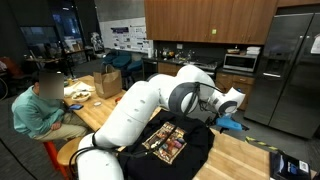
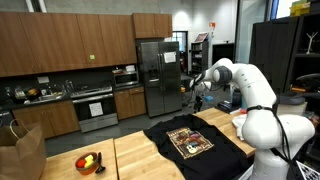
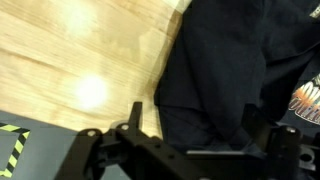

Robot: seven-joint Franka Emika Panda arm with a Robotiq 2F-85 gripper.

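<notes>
Hovering open-jawed, the gripper (image 2: 197,88) is above a black T-shirt (image 2: 165,135) spread on a wooden table (image 2: 130,158) in a kitchen

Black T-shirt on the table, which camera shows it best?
An exterior view: the black T-shirt lies spread whole there, print facing up. In an exterior view the arm hides part of it. The wrist view catches only its dark edge on the wooden table and a sliver of print.
</notes>
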